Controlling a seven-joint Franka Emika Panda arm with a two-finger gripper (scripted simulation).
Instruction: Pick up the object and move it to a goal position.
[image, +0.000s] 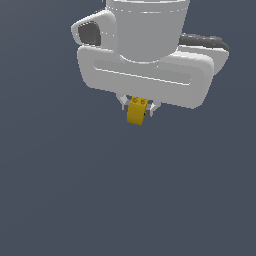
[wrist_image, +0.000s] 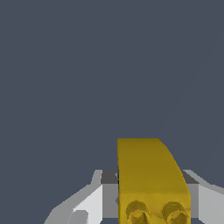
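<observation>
The arm is carrying the object (image: 136, 112) through open space, so the step in hand appears to be the transport toward the goal. To do it well, the arm should be keeping its squeeze steady and travelling smoothly, avoiding sudden turns of the wrist, since the piece is hanging mostly below the fingertips and only its upper part is pinched. No goal marker is showing in either view, so the direction of travel cannot be judged from here.

The gripper (image: 137, 105) is clenching the piece: its jaws are sitting against the two sides of the block, with the white fingers (wrist_image: 92, 203) flanking it in the wrist view.

The object (wrist_image: 151, 179) is a small yellow-orange block, far smaller than the white hand above it. One face is carrying two round studs or holes, and one long edge is looking curved rather than square. It is hanging clear of any surface; nothing but flat grey-blue background is lying around it.
</observation>
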